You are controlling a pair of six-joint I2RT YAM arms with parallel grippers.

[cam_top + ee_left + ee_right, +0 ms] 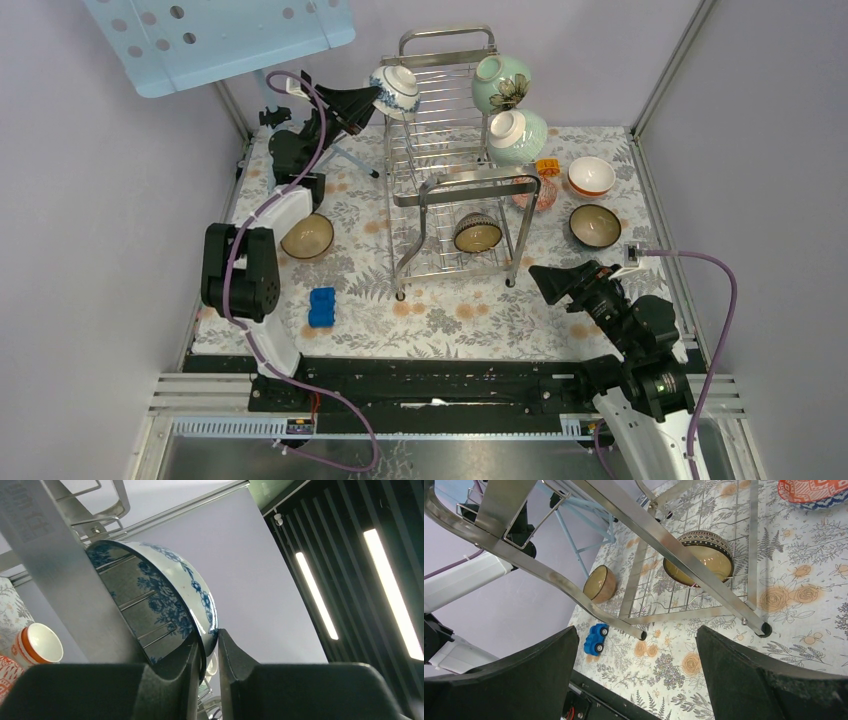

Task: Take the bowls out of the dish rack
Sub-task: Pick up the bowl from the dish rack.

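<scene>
The steel dish rack stands mid-table. My left gripper is shut on the rim of a blue-and-white bowl at the rack's upper left. In the left wrist view the fingers pinch that bowl beside a rack bar. Two pale green bowls sit at the upper right. A dark patterned bowl lies on the lower tier. My right gripper is open and empty by the rack's front right foot.
On the table are a brown bowl on the left, and orange-white, dark brown and red-patterned bowls on the right. A blue toy car lies front left. A pale blue perforated stand is at the back left.
</scene>
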